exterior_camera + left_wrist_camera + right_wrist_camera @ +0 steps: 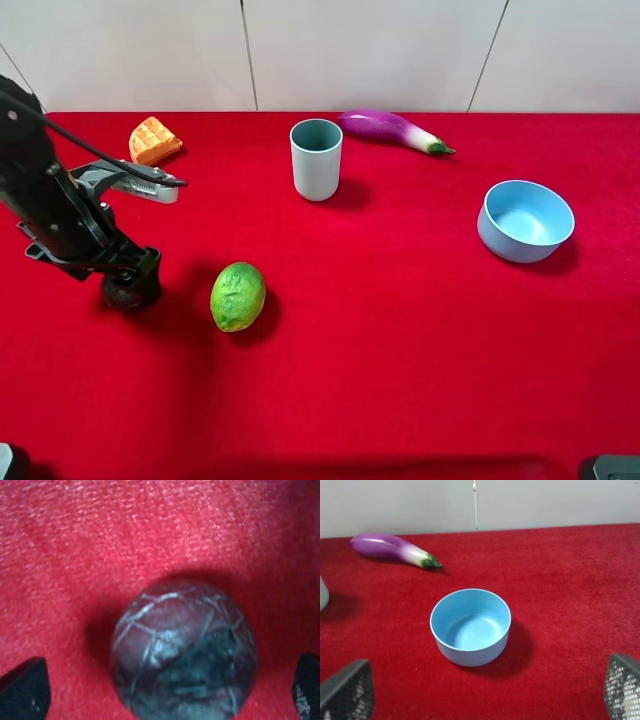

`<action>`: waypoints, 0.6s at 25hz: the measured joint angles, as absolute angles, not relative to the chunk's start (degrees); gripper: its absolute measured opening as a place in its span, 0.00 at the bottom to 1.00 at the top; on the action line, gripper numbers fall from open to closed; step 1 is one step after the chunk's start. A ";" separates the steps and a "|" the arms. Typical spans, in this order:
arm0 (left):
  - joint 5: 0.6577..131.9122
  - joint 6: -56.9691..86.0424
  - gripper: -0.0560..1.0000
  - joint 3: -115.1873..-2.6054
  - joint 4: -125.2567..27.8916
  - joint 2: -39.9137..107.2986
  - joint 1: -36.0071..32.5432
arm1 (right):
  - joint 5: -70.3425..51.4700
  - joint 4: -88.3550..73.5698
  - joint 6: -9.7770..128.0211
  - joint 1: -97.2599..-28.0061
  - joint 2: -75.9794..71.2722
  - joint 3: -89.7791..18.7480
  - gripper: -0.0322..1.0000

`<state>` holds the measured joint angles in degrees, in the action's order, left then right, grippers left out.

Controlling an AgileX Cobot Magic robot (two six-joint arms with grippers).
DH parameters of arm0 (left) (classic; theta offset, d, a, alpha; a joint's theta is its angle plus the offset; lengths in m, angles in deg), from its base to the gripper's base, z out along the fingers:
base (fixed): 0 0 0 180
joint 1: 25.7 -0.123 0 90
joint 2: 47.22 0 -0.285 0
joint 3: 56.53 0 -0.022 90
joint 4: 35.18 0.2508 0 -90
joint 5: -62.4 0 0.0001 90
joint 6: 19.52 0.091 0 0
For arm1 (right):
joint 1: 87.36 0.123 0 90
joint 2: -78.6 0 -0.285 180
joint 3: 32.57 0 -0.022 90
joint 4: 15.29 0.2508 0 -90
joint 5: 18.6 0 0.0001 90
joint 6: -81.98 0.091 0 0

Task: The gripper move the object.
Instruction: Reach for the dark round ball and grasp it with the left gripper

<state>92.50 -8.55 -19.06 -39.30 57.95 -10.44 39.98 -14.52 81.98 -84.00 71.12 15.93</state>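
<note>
Object (pixel 182 655), wrinkled, on the red cloth (pixel 400 350) between the parted jaws of left gripper (pixel 130 288), untouched, one lime (pixel 238 296) near, right gripper (pixel 485 690) jaws wide apart, facing one blue bowl (pixel 470 652), one cup (pixel 316 170), one eggplant (pixel 385 127), one waffle (pixel 154 140)

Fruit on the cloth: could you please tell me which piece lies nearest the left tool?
The small dark wrinkled fruit, between the left tool's fingertips; the green lime lies farther off.
</note>
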 joint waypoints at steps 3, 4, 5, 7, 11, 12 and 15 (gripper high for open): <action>91.87 -8.13 0.96 -19.70 -39.30 59.39 -10.44 | 39.98 -14.52 81.98 -84.00 71.12 15.93 0.70; 91.87 -8.13 0.96 -19.70 -39.30 59.39 -10.44 | 39.98 -14.52 81.98 -84.00 71.12 15.93 0.70; 91.52 -7.89 0.96 -19.93 -39.30 59.84 -10.44 | 39.98 -14.52 81.98 -84.00 71.12 15.93 0.70; 91.00 -7.71 0.96 -20.27 -39.18 60.58 -9.95 | 39.98 -14.52 81.98 -84.00 71.12 15.93 0.70; 89.51 -7.97 0.96 -20.57 -38.60 60.76 -8.30 | 39.98 -14.52 81.98 -84.00 71.12 15.93 0.70; 89.42 -8.15 0.96 -20.57 -38.53 60.84 -8.00 | 39.98 -14.52 81.98 -84.00 71.12 15.93 0.70; 89.61 -8.83 0.95 -20.58 -38.39 61.94 -7.08 | 39.98 -14.52 81.98 -84.00 71.12 15.93 0.70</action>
